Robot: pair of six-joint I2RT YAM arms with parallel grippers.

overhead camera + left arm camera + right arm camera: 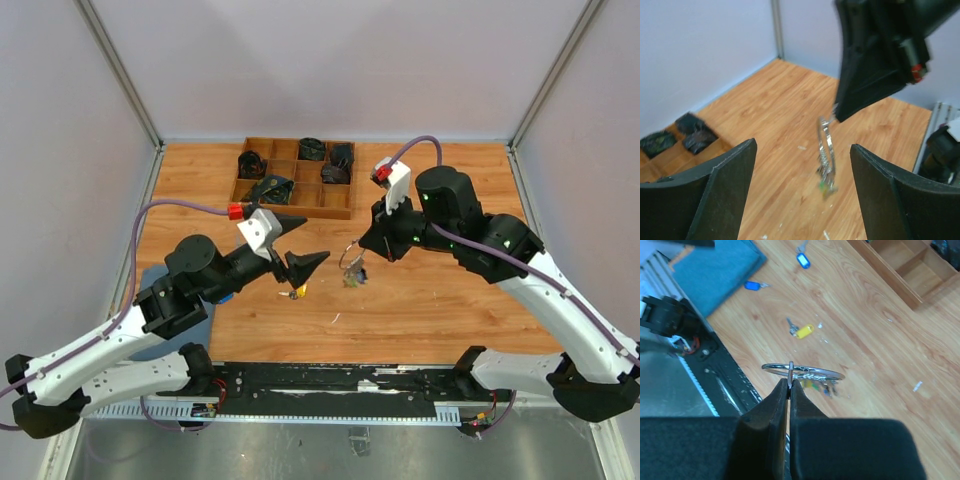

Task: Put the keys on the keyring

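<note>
Some keys [352, 279] are seen from overhead hung on the keyring [350, 256], raised above the table [450, 300]; a yellow key [299, 291] lies unthreaded. By the left wrist, the left gripper [804, 145] is shown spread and empty. By the right wrist, the right gripper [790, 382] is shown pinched on the keyring, and a blue key [752, 286] is unthreaded too.

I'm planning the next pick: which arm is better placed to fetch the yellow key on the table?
Left. The left jaws stand open and empty near the yellow key; the right jaws are shut on the keyring, holding it up.
</note>
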